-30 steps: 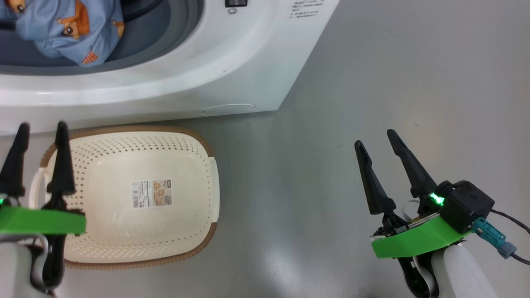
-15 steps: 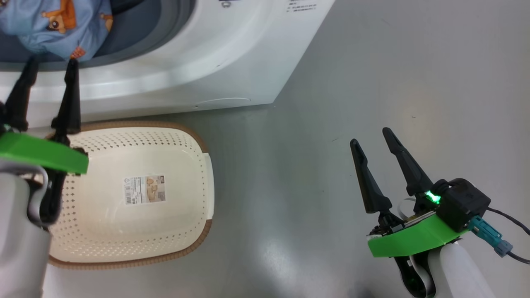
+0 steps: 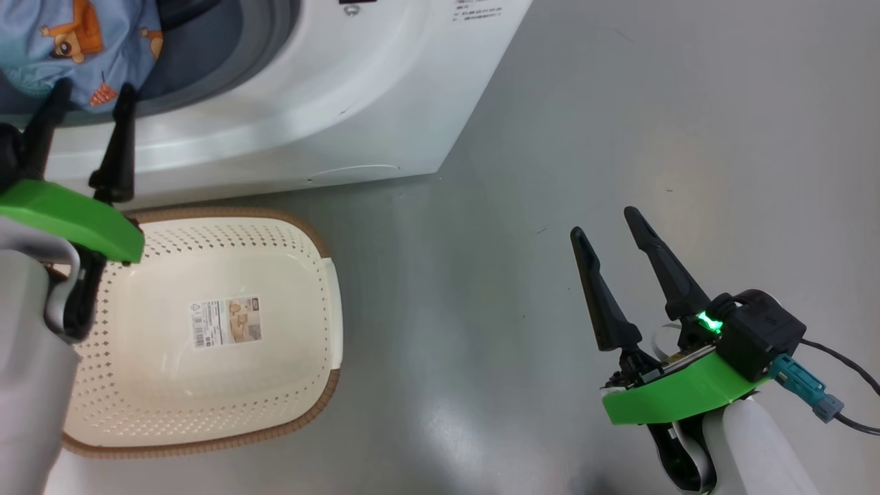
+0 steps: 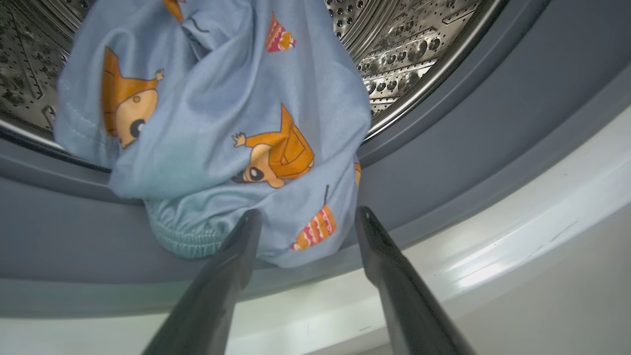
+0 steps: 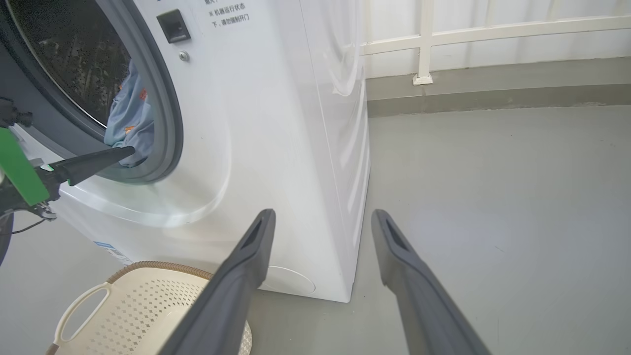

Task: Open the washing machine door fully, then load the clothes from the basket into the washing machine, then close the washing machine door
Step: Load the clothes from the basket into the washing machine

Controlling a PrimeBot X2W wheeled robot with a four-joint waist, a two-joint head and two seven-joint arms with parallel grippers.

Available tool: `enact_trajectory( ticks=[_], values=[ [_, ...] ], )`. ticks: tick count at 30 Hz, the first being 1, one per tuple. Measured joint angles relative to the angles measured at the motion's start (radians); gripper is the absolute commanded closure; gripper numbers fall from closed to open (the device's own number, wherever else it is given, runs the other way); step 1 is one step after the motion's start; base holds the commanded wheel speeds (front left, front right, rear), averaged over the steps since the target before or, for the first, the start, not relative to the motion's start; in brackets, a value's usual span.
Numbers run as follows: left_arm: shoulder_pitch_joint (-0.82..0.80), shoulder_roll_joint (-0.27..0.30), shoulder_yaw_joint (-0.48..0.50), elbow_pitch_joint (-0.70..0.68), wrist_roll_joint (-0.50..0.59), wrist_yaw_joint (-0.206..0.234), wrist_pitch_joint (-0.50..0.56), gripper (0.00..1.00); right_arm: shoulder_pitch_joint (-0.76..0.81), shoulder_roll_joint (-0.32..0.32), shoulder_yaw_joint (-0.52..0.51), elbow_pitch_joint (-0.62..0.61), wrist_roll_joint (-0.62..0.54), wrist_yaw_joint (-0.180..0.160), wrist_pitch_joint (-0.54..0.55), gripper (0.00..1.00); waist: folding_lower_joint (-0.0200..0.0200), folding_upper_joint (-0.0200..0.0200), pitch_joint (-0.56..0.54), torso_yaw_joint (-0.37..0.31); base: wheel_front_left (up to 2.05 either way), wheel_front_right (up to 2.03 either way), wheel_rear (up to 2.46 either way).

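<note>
1. Head view, far left: the left hand (image 3: 95, 86), fingers apart and empty, points at the clothes (image 3: 69, 41), which hang over the gasket (image 3: 206, 69) at the washing machine (image 3: 330, 103) mouth.
2. The basket (image 3: 302, 289) sits on the floor (image 3: 481, 275), just in front of the machine.
3. Far right: the right hand (image 3: 603, 221), fingers apart, hovers over the floor.

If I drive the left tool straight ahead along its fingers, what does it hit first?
Most likely the clothes, draped over the grey gasket: the open left tool points at their lower edge. Depth is unclear; the gasket just beneath might touch first.
</note>
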Motion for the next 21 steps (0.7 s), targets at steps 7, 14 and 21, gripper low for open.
enact_trajectory(
  ticks=[7, 14, 21],
  values=[
    [-0.060, 0.011, -0.040, 0.098, -0.004, 0.000, -0.021, 0.53, 0.000, 0.001, 0.003, 0.001, 0.000, 0.000, 0.000, 0.00, 0.0000, 0.0000, -0.007, -0.008, 0.00, 0.00, 0.00],
    [-0.104, 0.010, -0.087, 0.160, -0.019, 0.000, -0.030, 1.00, 0.000, 0.001, 0.005, 0.001, 0.000, 0.000, 0.000, 0.00, 0.0000, 0.0000, -0.009, -0.014, 0.00, 0.00, 0.00],
    [-0.180, 0.020, -0.089, 0.213, -0.052, 0.000, -0.035, 1.00, 0.000, 0.001, 0.008, 0.001, 0.002, 0.000, 0.000, 0.00, 0.0000, 0.0000, -0.009, -0.021, 0.00, 0.00, 0.00]
  ],
)
